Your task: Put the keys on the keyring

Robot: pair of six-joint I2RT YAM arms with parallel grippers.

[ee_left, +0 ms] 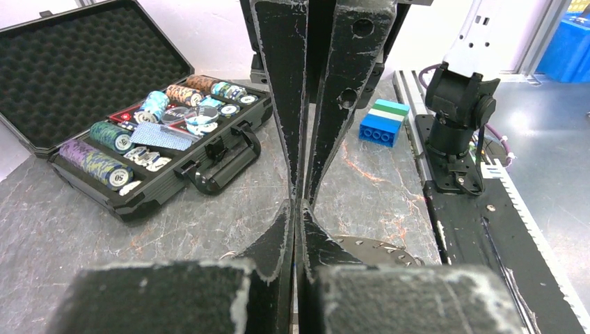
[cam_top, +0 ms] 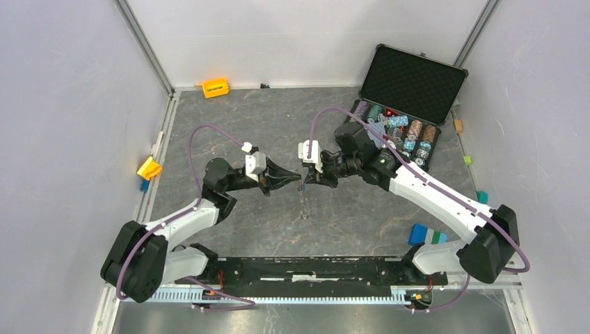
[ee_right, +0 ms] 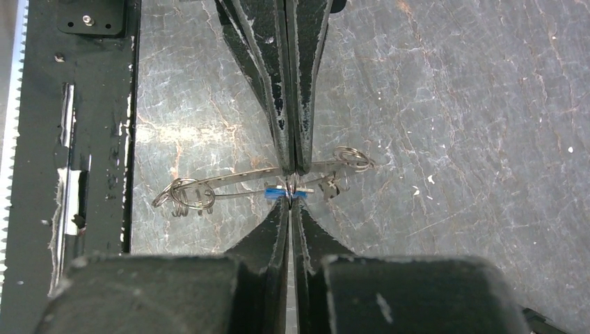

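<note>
Shoulders of the two arms sit closest, bolted to the black rail [cam_top: 313,268] at the near edge. The left arm [cam_top: 174,223] and the right arm [cam_top: 438,198] reach inward so that their tips meet nose to nose above the middle of the grey marbled table [cam_top: 348,229]. At the far right corner lies an open black case [cam_top: 410,80], its foam lid propped up and rows of poker chips [cam_top: 410,132] packed in the tray. A blue block [cam_top: 421,234] stands near the right arm's base, and an orange block [cam_top: 215,88] rests against the far wall.

From the right wrist you can see the keyring [ee_right: 236,176] held up off the table, nearly edge-on, a thin hoop running crosswise with small wire loops bunched at either end. The left gripper [ee_right: 293,165] has its fingers pressed together on the hoop's upper wire. The right gripper [ee_right: 290,202], fingers likewise squeezed tight, pinches a blue-headed key [ee_right: 274,193] right against the hoop's lower wire, just beside the other tips.
</note>
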